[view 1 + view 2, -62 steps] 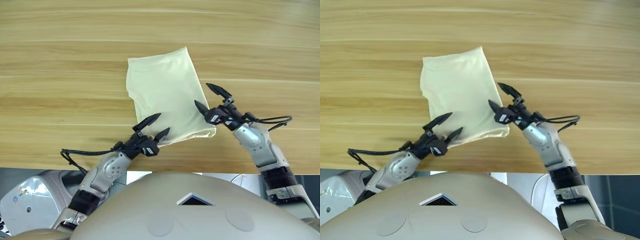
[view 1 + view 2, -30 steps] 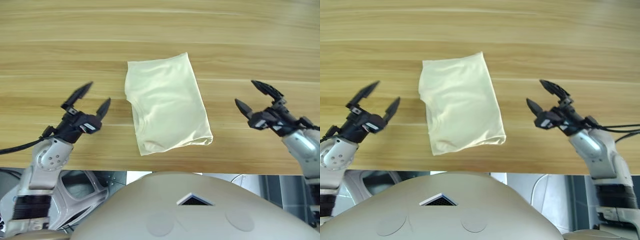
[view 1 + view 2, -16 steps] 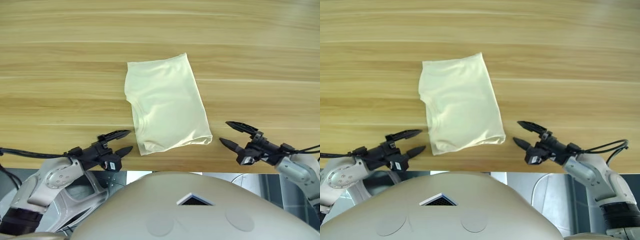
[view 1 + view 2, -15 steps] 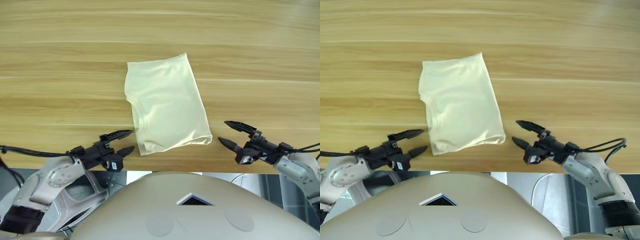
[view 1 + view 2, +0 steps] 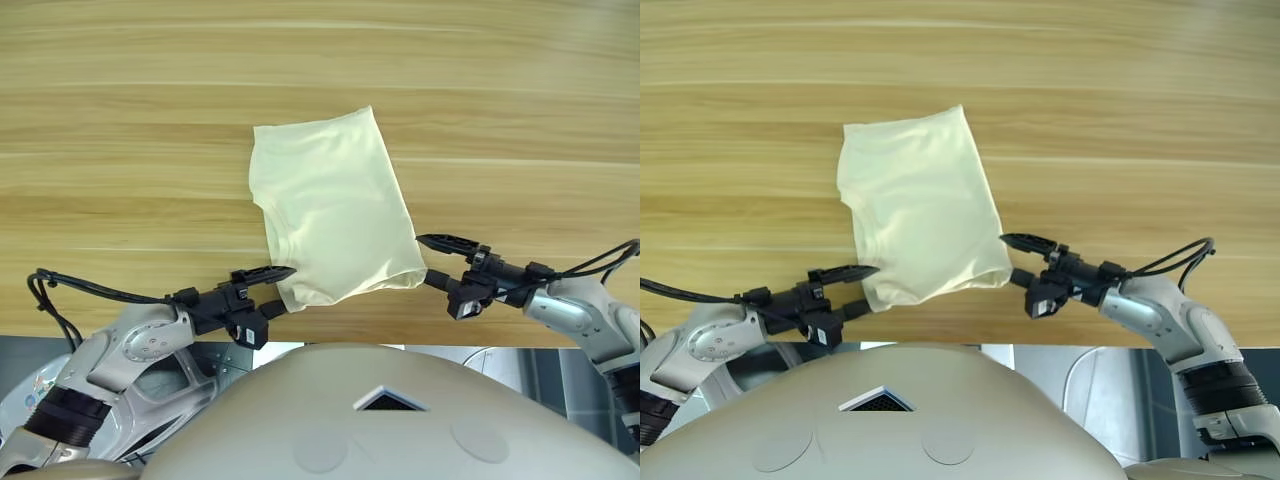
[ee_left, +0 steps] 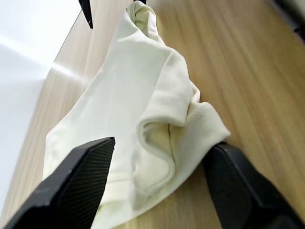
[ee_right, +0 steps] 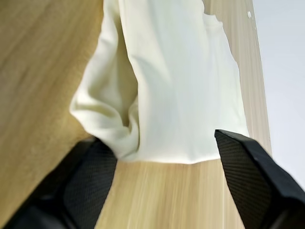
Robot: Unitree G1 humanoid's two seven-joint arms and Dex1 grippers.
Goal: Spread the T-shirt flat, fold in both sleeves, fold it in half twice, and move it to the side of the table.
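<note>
Item: your pale yellow, soft-knit folded T-shirt [image 5: 330,200], a creased rectangle, lies mid-table by the near edge of the streaked light-wood table [image 5: 120,120]. Your left claw [image 5: 278,288], black tapered fingers apart, straddles its near-left corner. Your right claw [image 5: 428,260], also apart, straddles the near-right corner.

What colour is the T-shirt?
The T-shirt is plain pale yellow, best seen in the left eye view.

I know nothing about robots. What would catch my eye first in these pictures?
A pale yellow T-shirt, folded into a compact rectangle, lies on the wooden table close to its near edge. The left pincer and the right pincer, both black and open, sit at the shirt's two near corners, one on each side, fingers straddling the cloth.
</note>
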